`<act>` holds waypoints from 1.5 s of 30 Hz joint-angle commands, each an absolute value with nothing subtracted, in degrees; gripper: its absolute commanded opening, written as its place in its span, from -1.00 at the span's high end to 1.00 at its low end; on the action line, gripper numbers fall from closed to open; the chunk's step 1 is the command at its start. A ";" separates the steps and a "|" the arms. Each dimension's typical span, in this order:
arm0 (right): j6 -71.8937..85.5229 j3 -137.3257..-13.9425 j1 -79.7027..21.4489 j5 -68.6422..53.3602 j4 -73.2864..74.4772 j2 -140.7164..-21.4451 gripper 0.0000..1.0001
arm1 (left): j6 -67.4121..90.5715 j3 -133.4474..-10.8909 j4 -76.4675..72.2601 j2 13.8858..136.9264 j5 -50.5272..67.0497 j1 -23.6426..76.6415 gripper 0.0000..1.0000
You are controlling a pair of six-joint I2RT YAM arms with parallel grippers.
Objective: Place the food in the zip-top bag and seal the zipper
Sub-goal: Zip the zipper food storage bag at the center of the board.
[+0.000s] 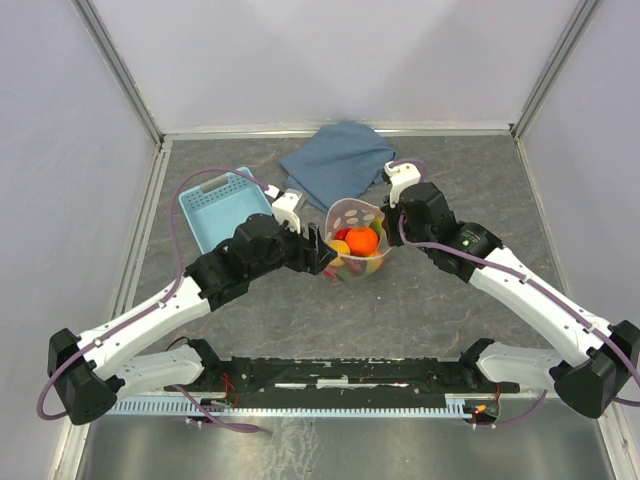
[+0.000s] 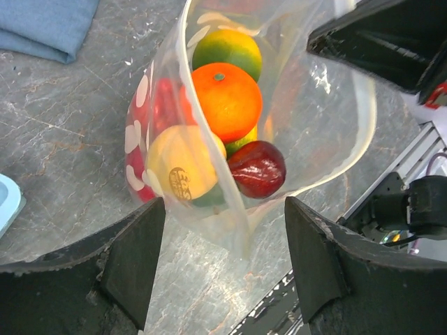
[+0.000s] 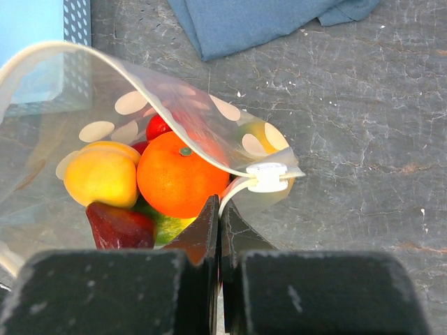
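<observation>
Food [image 1: 360, 242] sits heaped inside the zip-top bag [image 1: 355, 222], which stands mid-table with its mouth gaping upward and the zipper [image 3: 70, 46] rim curled into an open loop; the blue cloth [image 1: 338, 165] lies just behind it and the light-blue basket [image 1: 222, 205] off to its left. At the rim the right gripper [image 3: 218, 209] is pinched tight on the bag beside the small white slider [image 3: 269, 176], while the left gripper [image 2: 225, 234] is spread wide, one finger on either side of the bag's near edge without clamping it. Bare grey table [image 1: 450, 330] lies open in front of the bag and out to the right
</observation>
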State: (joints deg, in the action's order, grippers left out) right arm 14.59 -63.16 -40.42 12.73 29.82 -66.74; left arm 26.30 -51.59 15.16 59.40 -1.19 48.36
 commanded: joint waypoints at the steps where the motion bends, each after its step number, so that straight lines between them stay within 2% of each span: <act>1: 15.97 -66.17 -40.30 13.45 29.76 -64.73 0.97 | 21.25 -47.65 6.38 57.16 1.45 48.60 -0.49; 11: 16.69 -67.00 -40.29 13.47 31.16 -65.12 0.97 | 14.94 -44.99 -0.26 60.34 6.67 48.56 -0.38; 14: 16.79 -67.19 -40.31 13.71 31.46 -65.26 0.97 | 13.35 -45.52 -0.76 61.28 7.12 48.55 -0.26; 16: 16.74 -67.22 -40.31 13.76 31.42 -65.31 0.96 | 12.59 -45.90 -1.41 61.67 7.54 48.56 -0.11; 20: 16.50 -67.23 -40.34 13.44 31.68 -65.24 0.95 | 10.71 -46.40 -0.26 61.23 7.85 48.60 0.50; 24: 14.42 -67.46 -40.26 13.01 32.05 -64.88 0.90 | 8.18 -47.99 3.54 59.19 7.06 48.57 0.91; 25: 13.82 -67.69 -40.11 12.74 32.20 -64.64 0.82 | 7.34 -48.66 4.98 58.67 6.55 48.60 0.94; 32: 9.54 -68.55 -37.58 7.93 32.31 -62.21 0.48 | 1.35 -54.34 16.96 56.76 4.83 48.55 0.95; 36: 7.27 -66.75 -34.15 -0.80 30.03 -60.16 0.23 | -2.66 -55.89 21.82 55.94 4.43 48.45 0.95; 41: 7.46 -64.28 -29.27 -13.01 25.57 -57.44 0.00 | -6.49 -55.28 24.01 55.21 3.98 47.74 0.95; 45: 6.79 -59.73 -24.57 -20.29 19.16 -55.25 -0.09 | -8.12 -54.65 24.06 53.92 4.50 46.93 0.95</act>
State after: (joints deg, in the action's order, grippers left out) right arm 8.21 -63.61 -28.34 -9.06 28.23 -57.58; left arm -2.59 -53.32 24.25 56.42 4.58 47.88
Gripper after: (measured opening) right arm 0.530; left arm 0.050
